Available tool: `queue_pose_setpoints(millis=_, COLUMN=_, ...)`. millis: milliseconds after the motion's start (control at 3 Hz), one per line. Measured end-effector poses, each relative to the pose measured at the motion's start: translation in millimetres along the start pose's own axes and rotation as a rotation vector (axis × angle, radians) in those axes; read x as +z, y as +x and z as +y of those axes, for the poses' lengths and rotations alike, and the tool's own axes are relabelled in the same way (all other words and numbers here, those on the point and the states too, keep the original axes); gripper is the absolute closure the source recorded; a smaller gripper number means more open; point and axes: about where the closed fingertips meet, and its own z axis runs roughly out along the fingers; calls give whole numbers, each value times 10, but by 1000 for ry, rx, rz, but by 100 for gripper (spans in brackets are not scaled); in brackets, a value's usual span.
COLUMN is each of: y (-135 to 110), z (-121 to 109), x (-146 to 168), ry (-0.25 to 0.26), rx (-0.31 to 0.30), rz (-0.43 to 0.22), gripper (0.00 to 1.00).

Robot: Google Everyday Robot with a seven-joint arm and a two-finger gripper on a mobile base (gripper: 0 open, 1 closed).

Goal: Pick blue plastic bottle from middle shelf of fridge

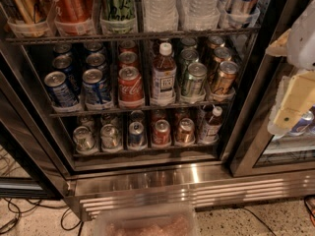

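The gripper [294, 100] hangs at the right edge of the view, in front of the fridge's [147, 180] right door frame and well apart from the cans; it is open. The blue plastic bottle [164, 73] stands upright at the front of the middle shelf [98, 110], between a red can [130, 85] and a green can [194, 79].
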Motion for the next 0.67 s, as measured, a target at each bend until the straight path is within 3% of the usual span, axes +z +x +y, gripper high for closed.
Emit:
queue_pose_setpoints(millis=333, y=-35, z=3, x=7, ry=5, rx=0, rz=-16, gripper=0)
queue_pose_setpoints(millis=667, y=-174, z=72, x=97, ry=5, rx=18, rz=-78, gripper=0)
